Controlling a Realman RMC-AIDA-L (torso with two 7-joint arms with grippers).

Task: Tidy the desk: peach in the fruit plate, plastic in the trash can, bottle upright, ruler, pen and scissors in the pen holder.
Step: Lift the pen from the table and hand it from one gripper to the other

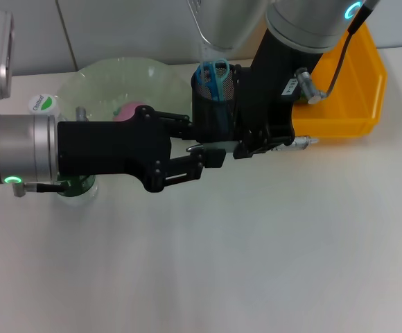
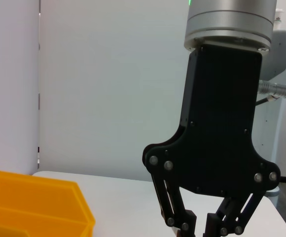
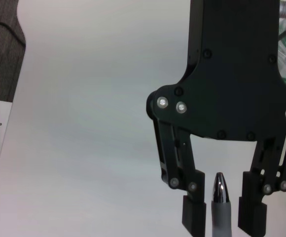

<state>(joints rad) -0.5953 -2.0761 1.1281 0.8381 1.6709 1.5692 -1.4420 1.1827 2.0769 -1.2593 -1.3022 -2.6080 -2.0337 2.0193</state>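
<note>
Pen: a silver-tipped grey pen point(image 3: 219, 202) stands between the right gripper fingers; long axis along the fingers, tip toward the gripper body.
Head view: left gripper point(image 1: 211, 147) at centre, next to the black mesh pen holder point(image 1: 211, 104) with blue scissors point(image 1: 213, 73); pen partly visible.
Right gripper point(image 2: 199, 229): above the holder; finger state unclear.
Counter point(image 1: 256, 263): white.

Your near table point(image 1: 256, 263) is open. Far side's crowded: pen holder point(image 1: 211, 104), fruit plate point(image 1: 118, 83), yellow bin point(image 1: 353, 90).
</note>
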